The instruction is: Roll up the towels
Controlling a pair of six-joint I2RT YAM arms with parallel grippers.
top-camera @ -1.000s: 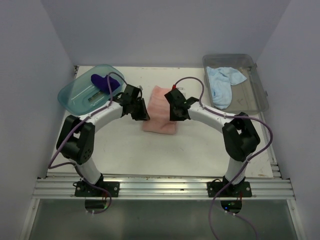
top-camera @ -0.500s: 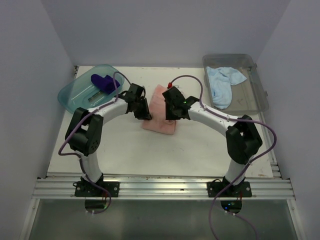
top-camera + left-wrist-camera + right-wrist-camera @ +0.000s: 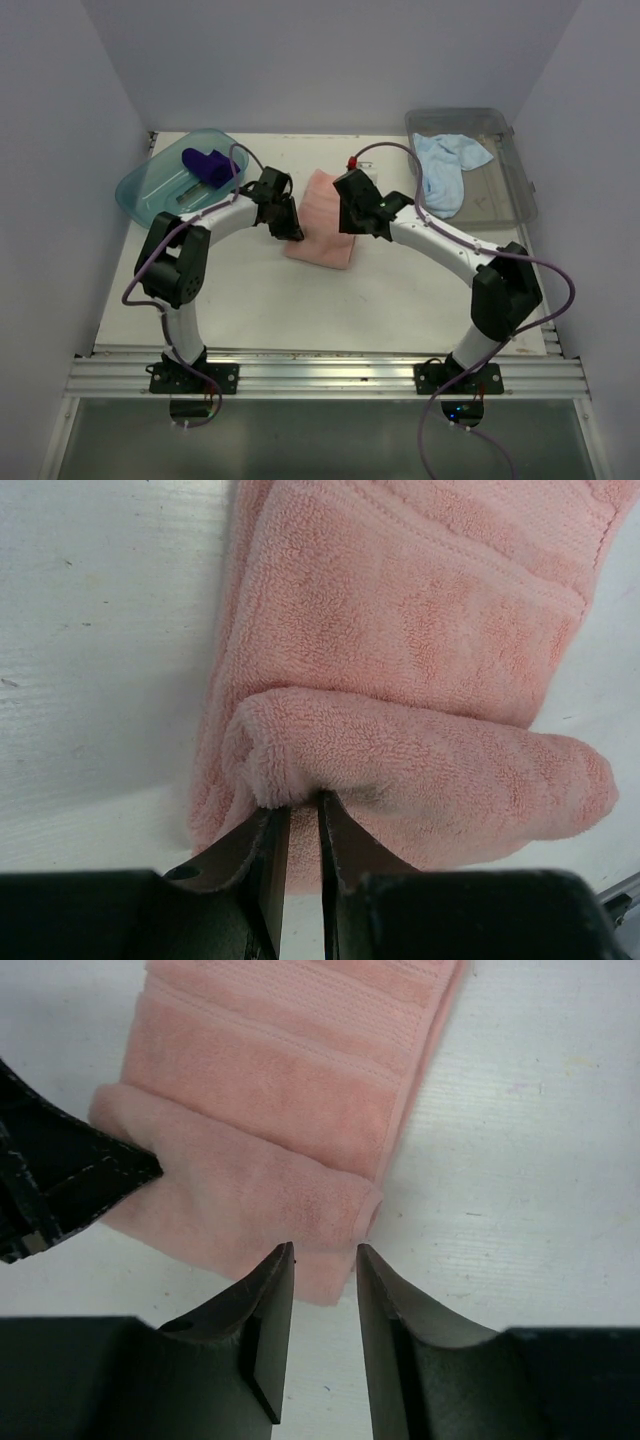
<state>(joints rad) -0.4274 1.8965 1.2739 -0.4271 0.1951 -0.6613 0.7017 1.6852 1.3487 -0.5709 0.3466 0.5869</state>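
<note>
The salmon pink towel lies mid-table with its near end folded over into a low roll. My left gripper is at the roll's left end, its narrow jaws pinched on the roll's edge. My right gripper is at the roll's right end; its jaws stand apart well above the towel, holding nothing. The dark purple towel sits in the teal tub. The light blue towel lies in the clear grey bin.
The teal tub stands at the back left and the clear grey bin at the back right. The white table is walled on three sides. The left gripper's black finger shows in the right wrist view.
The right arm's elbow has swung out to the right while its gripper stays by the towel's right edge. The left gripper edged closer against the towel's left edge.
</note>
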